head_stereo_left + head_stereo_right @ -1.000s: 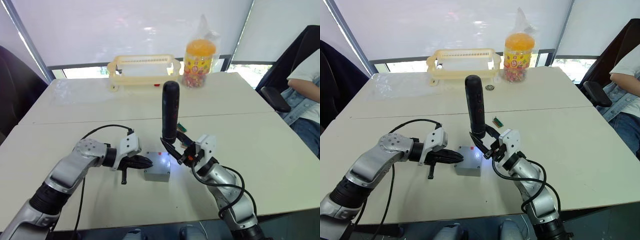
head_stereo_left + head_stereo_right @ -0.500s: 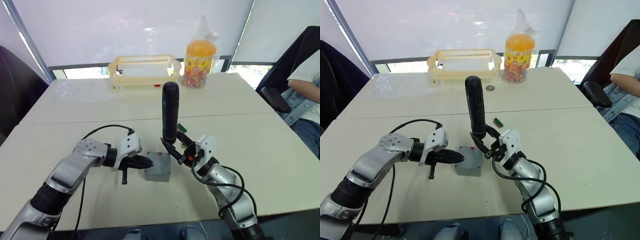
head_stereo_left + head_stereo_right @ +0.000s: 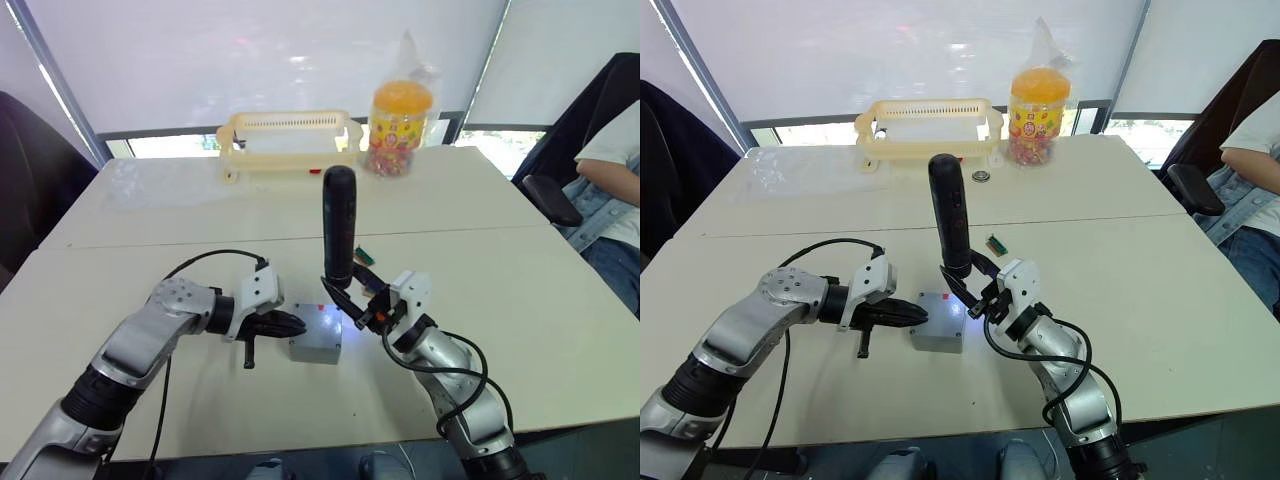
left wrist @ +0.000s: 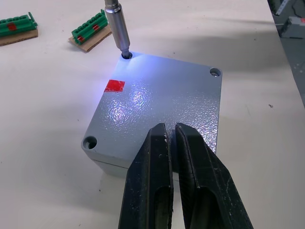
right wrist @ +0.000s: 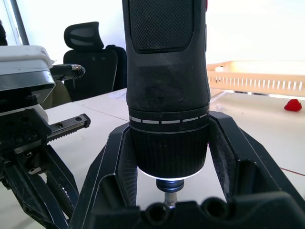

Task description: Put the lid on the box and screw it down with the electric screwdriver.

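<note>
Head views: cream bench [image 3: 520,300] with a seam across it, white blinds behind, a black chair at 9 o'clock, and a person's sleeve [image 3: 615,150] plus a black office chair [image 3: 575,130] at 3 o'clock. At 12 o'clock on the far bench half sit a cream plastic basket [image 3: 288,140] and an orange-lidded candy jar [image 3: 399,120]. The box [image 3: 316,336] sits on the near half at centre, the lid [image 3: 943,312] already on top of it, with a red mark showing. Left gripper [image 3: 292,323] is at 9 o'clock of the box, fingers together, tips at the box's edge. Right gripper [image 3: 352,303] is at 3 o'clock of the box, clamped on the electric screwdriver [image 3: 339,225], which stands about upright with white glow at its tip over the lid's far corner.

Left wrist view: the two black fingers [image 4: 147,191] are pressed together with only a thin slit between them, lying over the lid's near edge; can't tell if touching. The metal bit [image 4: 117,27] sits in a corner screw hole, with white light on the lid beside the red mark [image 4: 114,85]. Two green connector blocks [image 4: 90,31] lie on the bench beyond the box.

Right wrist view: the fingers [image 5: 114,167] grip both sides of the screwdriver's black barrel, a white light ring under it. The basket and a small red item [image 5: 293,104] sit behind.
</note>
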### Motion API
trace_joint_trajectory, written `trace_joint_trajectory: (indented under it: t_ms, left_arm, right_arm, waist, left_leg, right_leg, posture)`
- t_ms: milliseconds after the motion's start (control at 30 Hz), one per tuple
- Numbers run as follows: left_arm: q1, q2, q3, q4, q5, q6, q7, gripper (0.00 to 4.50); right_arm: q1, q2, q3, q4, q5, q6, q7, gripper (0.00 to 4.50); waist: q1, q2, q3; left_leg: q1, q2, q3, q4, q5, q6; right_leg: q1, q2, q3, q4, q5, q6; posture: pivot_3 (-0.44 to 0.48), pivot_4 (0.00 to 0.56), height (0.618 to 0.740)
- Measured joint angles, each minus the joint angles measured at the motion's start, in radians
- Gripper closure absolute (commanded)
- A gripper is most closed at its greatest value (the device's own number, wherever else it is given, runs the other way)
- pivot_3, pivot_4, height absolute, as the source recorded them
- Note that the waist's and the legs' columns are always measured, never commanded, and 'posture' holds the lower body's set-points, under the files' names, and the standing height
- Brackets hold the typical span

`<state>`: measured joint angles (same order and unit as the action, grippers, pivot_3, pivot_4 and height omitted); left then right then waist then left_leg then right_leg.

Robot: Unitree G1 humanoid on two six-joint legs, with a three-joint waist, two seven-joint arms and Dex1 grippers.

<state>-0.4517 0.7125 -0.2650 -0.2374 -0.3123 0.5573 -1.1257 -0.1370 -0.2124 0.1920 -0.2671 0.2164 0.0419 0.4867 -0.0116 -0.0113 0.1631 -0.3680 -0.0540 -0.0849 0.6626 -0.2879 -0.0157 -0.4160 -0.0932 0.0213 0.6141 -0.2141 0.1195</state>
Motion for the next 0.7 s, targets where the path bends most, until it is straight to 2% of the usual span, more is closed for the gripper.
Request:
trace_joint_trajectory:
  t_ms: [200,433,533,600,700]
  left_arm:
    - [-0.002,-0.007,-0.012,0.021,0.007,-0.025,-0.012,4.24]
    - [0.000,-0.019,-0.014,0.031,0.006,-0.044,-0.014,4.24]
    - [-0.003,-0.036,-0.001,0.038,-0.002,-0.041,-0.009,4.24]
    - [-0.004,-0.043,0.008,0.038,-0.011,-0.024,-0.004,4.24]
    - [-0.013,-0.043,0.028,0.033,-0.043,0.027,0.003,4.24]
  right_arm:
    - [-0.058,-0.020,-0.051,-0.113,0.086,0.216,-0.037,2.78]
    - [-0.296,-0.045,-0.265,-0.307,0.375,0.487,-0.154,2.78]
    - [-0.400,-0.084,-0.373,-0.262,0.548,0.636,-0.234,2.78]
    - [-0.447,-0.157,-0.462,-0.190,0.662,0.761,-0.288,2.78]
    - [-0.447,-0.293,-0.508,-0.117,0.786,0.958,-0.309,2.78]
  waist:
    - [0.003,0.002,0.001]
    - [-0.001,0.003,0.002]
    - [0.001,0.003,0.002]
    - [0.005,0.002,0.003]
    - [0.000,0.005,0.009]
  left_leg:
    - [-0.005,-0.001,0.000,0.000,0.000,0.000]
    - [-0.005,-0.001,0.000,-0.001,0.000,0.000]
    - [-0.005,-0.001,0.000,-0.001,0.000,0.000]
    - [-0.007,-0.002,0.000,-0.001,0.000,0.000]
    - [-0.009,-0.002,0.001,-0.001,-0.001,0.001]
  right_leg:
    - [-0.004,-0.002,0.000,0.000,0.000,0.000]
    - [-0.006,-0.002,0.000,0.000,0.000,0.000]
    - [-0.006,-0.003,0.000,0.000,0.000,0.000]
    - [-0.006,-0.003,-0.001,-0.001,0.000,0.000]
    - [-0.009,-0.004,0.000,-0.002,0.000,0.000]
  posture:
    - [0.000,0.150,0.740]
    - [0.000,0.150,0.740]
    - [0.000,0.150,0.740]
    - [0.000,0.150,0.740]
    - [0.000,0.150,0.740]
